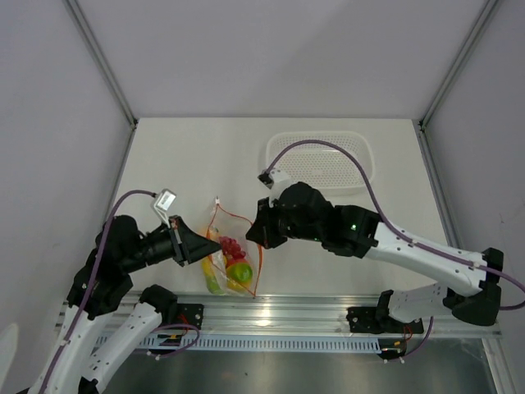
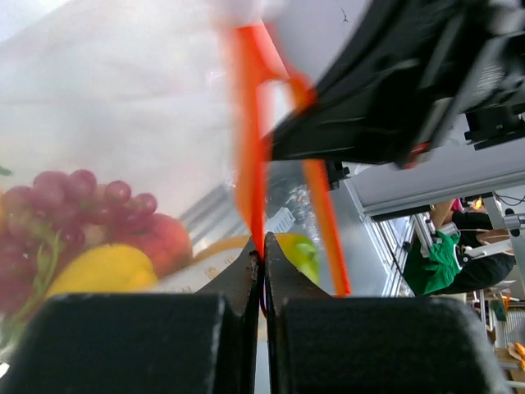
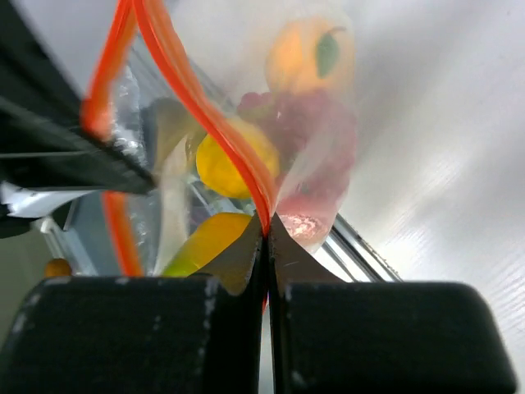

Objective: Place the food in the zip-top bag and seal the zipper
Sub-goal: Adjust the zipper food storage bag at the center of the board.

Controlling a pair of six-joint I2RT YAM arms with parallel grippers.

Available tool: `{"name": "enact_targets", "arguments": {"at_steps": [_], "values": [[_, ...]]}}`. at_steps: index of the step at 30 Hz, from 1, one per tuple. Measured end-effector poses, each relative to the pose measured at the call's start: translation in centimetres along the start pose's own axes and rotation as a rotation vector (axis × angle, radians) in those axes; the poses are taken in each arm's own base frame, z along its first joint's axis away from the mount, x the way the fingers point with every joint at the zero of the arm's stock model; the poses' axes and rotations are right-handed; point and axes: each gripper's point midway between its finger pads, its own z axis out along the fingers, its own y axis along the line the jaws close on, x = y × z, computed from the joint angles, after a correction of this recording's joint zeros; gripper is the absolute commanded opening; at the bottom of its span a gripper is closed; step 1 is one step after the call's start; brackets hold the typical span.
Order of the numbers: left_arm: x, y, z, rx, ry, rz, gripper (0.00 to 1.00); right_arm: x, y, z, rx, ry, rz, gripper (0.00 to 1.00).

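The clear zip-top bag (image 1: pixel 232 256) hangs between my two grippers near the table's front edge. It holds the food: dark red grapes (image 1: pixel 232 246), a green apple (image 1: pixel 240 272) and yellow pieces (image 1: pixel 214 283). My left gripper (image 1: pixel 208 244) is shut on the red-orange zipper strip (image 2: pixel 250 156) at the bag's left side. My right gripper (image 1: pixel 255 240) is shut on the zipper strip (image 3: pixel 209 123) at the right side. In the left wrist view grapes (image 2: pixel 66 205), a yellow piece (image 2: pixel 102 271) and a peach (image 2: pixel 164 240) show through the plastic. The strip's two sides stand apart in the middle.
A white perforated basket (image 1: pixel 321 156) lies at the back right of the table. A metal rail (image 1: pixel 279 316) runs along the table's front edge below the bag. Grey walls close in the left, right and back.
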Motion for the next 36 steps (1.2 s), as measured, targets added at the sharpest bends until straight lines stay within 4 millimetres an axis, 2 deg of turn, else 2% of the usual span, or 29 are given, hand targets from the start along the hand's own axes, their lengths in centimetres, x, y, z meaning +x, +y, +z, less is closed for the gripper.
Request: {"name": "enact_targets", "arguments": {"at_steps": [2, 5, 8, 11, 13, 16, 18, 21, 25, 30, 33, 36], "values": [[0.2, 0.4, 0.2, -0.007, 0.006, -0.007, 0.0, -0.8, 0.5, -1.4, -0.025, -0.037, 0.009, 0.0], [1.4, 2.4, 1.2, -0.043, 0.036, -0.038, 0.01, -0.2, -0.3, -1.5, -0.021, -0.043, 0.035, 0.0], [3.9, 6.3, 2.5, -0.129, 0.1, -0.108, 0.0, 3.3, -3.2, 0.7, 0.056, 0.032, 0.06, 0.0], [5.2, 7.8, 2.8, -0.177, 0.141, -0.151, 0.0, 6.5, -6.1, 2.7, 0.145, 0.121, 0.071, 0.0], [4.8, 7.4, 2.8, -0.17, 0.134, -0.144, 0.01, 7.3, -6.8, 3.2, 0.172, 0.147, 0.071, 0.0], [2.9, 5.0, 2.2, -0.124, 0.096, -0.108, 0.01, 6.7, -6.5, 3.0, 0.182, 0.137, 0.063, 0.0], [1.2, 2.8, 1.7, -0.069, 0.057, -0.069, 0.01, 5.3, -5.5, 2.6, 0.171, 0.106, 0.053, 0.0], [0.1, 0.8, 1.3, 0.004, 0.023, -0.03, 0.01, 3.3, -3.1, 1.7, 0.12, 0.048, 0.043, 0.0], [1.0, 1.4, 1.8, 0.022, 0.045, -0.048, 0.01, 2.3, -1.7, 0.7, 0.083, 0.003, 0.056, 0.0], [2.9, 3.7, 2.9, -0.018, 0.102, -0.104, 0.01, 2.8, -2.4, 1.3, 0.106, -0.01, 0.131, 0.0], [2.8, 3.8, 3.1, -0.017, 0.102, -0.104, 0.01, 3.2, -2.6, 1.8, 0.111, -0.013, 0.177, 0.0], [2.6, 3.7, 3.2, -0.012, 0.101, -0.1, 0.01, 2.8, -2.3, 2.2, 0.096, -0.037, 0.225, 0.0]]}}
